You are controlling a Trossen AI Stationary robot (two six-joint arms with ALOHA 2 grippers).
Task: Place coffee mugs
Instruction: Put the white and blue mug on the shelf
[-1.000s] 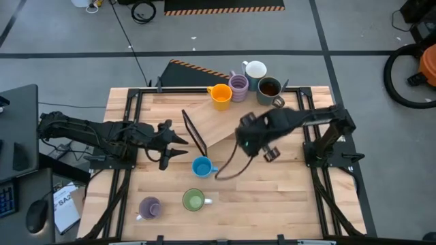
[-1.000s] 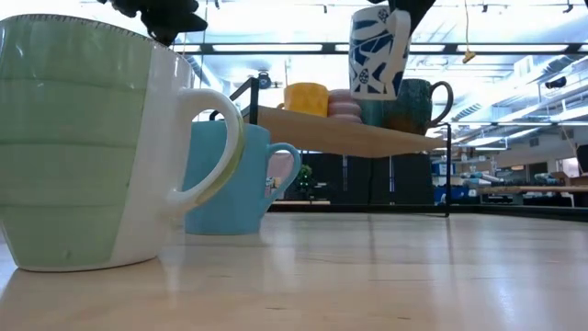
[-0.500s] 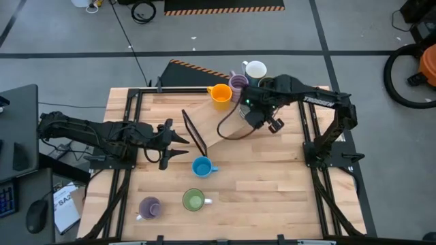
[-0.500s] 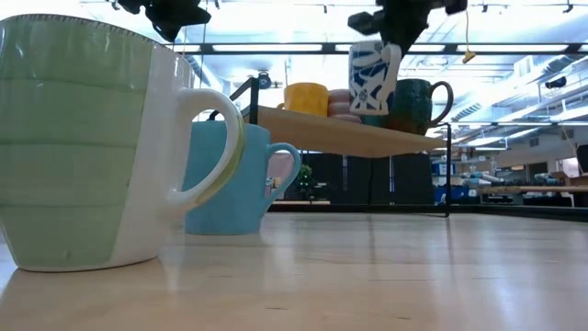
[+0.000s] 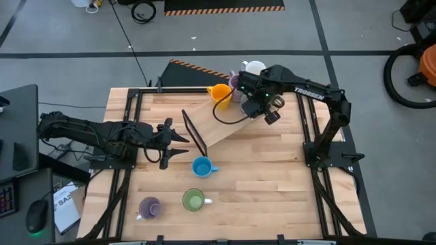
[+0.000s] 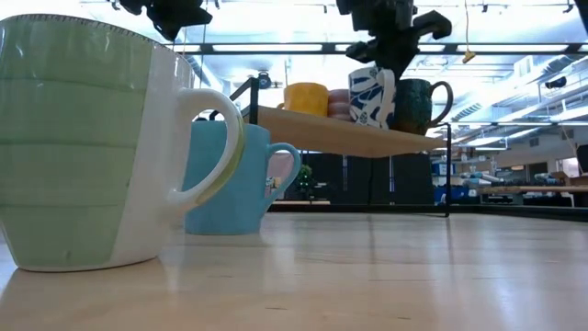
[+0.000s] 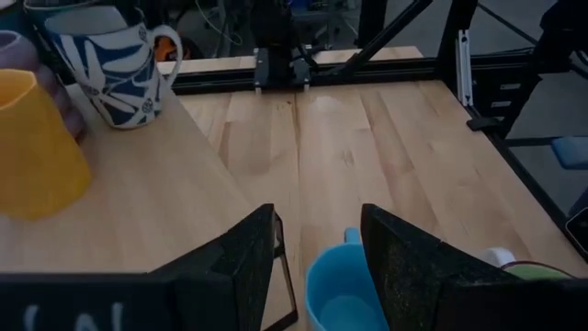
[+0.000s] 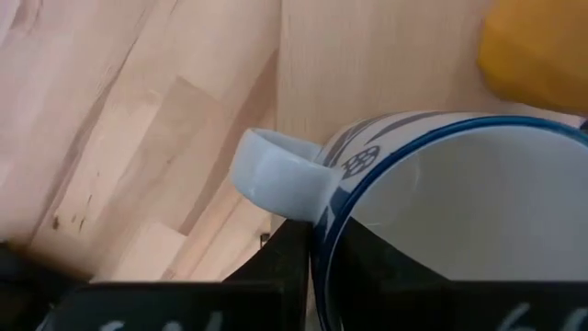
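My right gripper stands over the raised wooden shelf at the table's far side, shut on a white mug with a blue leaf pattern. The orange mug, a lilac mug, a plain white mug and the dark mug stand on the shelf around it. On the table stand the blue mug, the green mug and the second lilac mug. My left gripper hangs open just left of the blue mug. My right gripper holds the patterned mug by its rim right next to the handle, one finger inside the mug and one outside. The fingers come from above, pointing down. The mug is slightly tilted, its base at the shelf board; whether it rests there I cannot tell.
The shelf is a slanted board on a black metal frame, with its upright edge between my left gripper and the shelf mugs. Black frame rails run along the table's left and right sides. Bare tabletop lies on the near right.
My right gripper has carried the patterned mug from over the table's middle toward the far edge, to the shelf, between the lilac mug and the dark mug. The mug has stayed at about the same height.
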